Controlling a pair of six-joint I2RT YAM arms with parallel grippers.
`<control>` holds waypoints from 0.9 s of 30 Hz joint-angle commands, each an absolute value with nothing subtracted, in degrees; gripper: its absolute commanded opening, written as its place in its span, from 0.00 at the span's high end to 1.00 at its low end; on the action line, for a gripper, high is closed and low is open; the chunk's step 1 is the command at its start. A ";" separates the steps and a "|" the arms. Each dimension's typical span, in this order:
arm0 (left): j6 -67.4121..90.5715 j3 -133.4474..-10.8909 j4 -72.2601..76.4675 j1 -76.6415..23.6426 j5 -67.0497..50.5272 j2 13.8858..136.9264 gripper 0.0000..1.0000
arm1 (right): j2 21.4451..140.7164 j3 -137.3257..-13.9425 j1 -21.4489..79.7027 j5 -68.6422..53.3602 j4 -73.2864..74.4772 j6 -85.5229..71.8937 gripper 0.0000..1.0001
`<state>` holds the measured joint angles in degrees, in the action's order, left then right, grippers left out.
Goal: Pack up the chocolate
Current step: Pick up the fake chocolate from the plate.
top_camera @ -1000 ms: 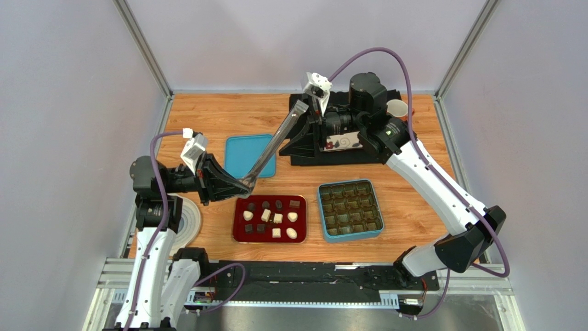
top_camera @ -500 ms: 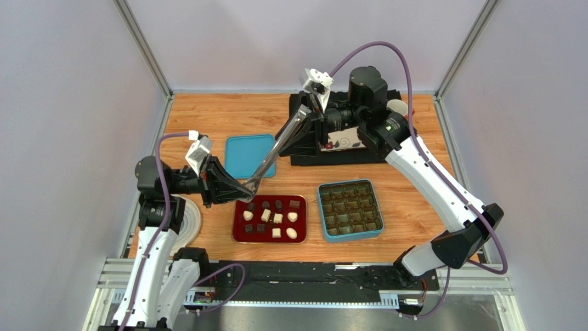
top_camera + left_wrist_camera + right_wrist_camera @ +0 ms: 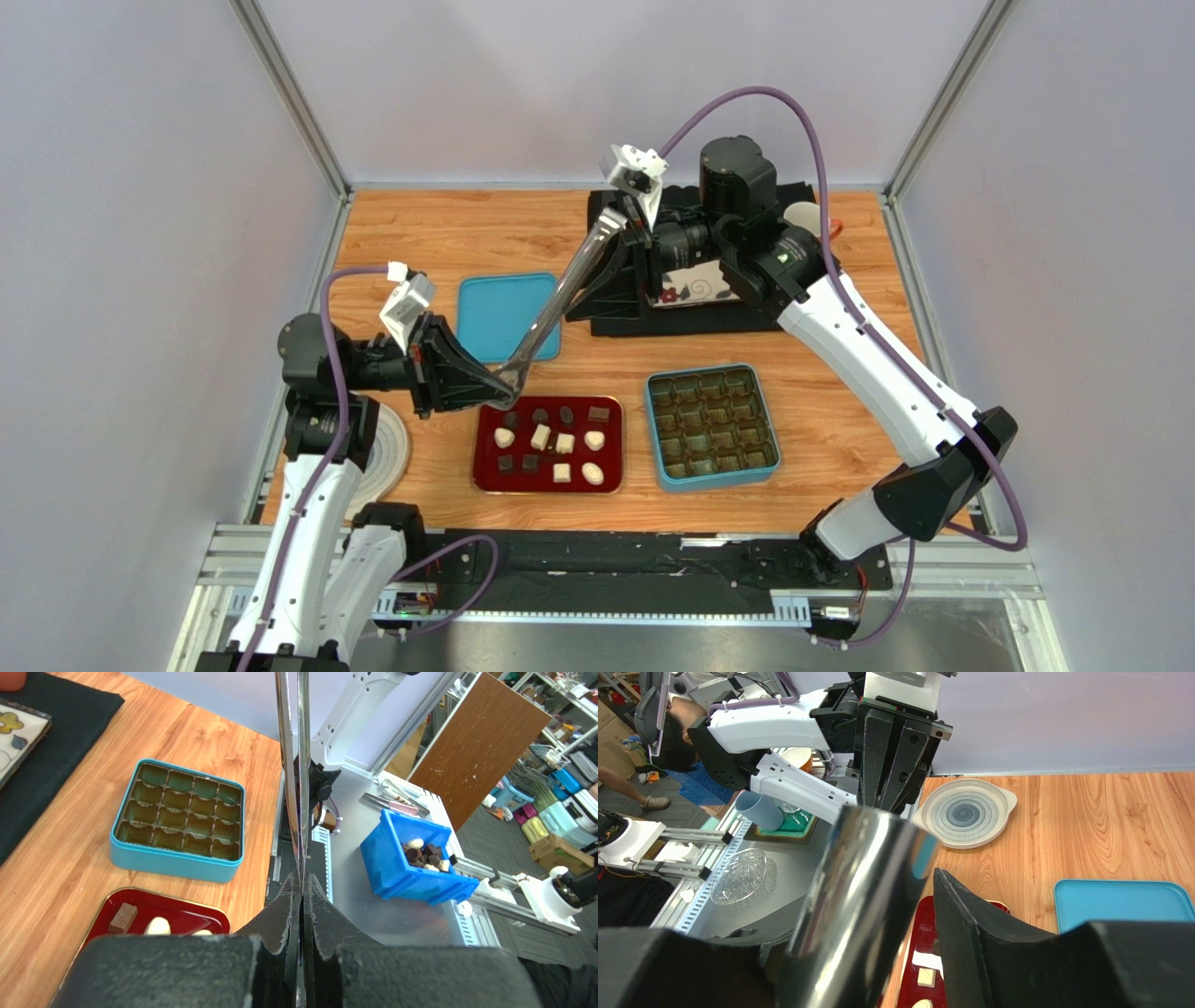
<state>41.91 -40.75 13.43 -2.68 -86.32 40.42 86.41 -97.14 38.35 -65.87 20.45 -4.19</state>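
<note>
Steel tongs (image 3: 550, 305) were clamped in the left tool (image 3: 487, 381), the grip of the right tool (image 3: 613, 249) around them could not be told, so they might be dropped, by an early release, on the chocolate (image 3: 565, 443) in the red tray (image 3: 481, 480).

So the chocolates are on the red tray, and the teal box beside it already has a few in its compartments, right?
Not quite. The chocolates are on the red tray, but the teal box beside it has none in it: every compartment is empty, as the top external view shows.
</note>
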 commanded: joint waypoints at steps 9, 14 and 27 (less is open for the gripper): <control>47.64 -38.76 24.35 -3.16 -101.25 40.34 1.00 | 85.70 -98.26 40.52 -66.44 23.45 -1.50 0.47; 48.16 -39.64 24.35 -3.16 -101.25 40.43 1.00 | 85.95 -101.85 40.52 -65.66 34.00 6.23 0.45; 48.25 -39.20 24.43 -3.16 -101.25 39.82 1.00 | 84.11 -98.18 40.43 -66.18 19.04 -3.23 0.46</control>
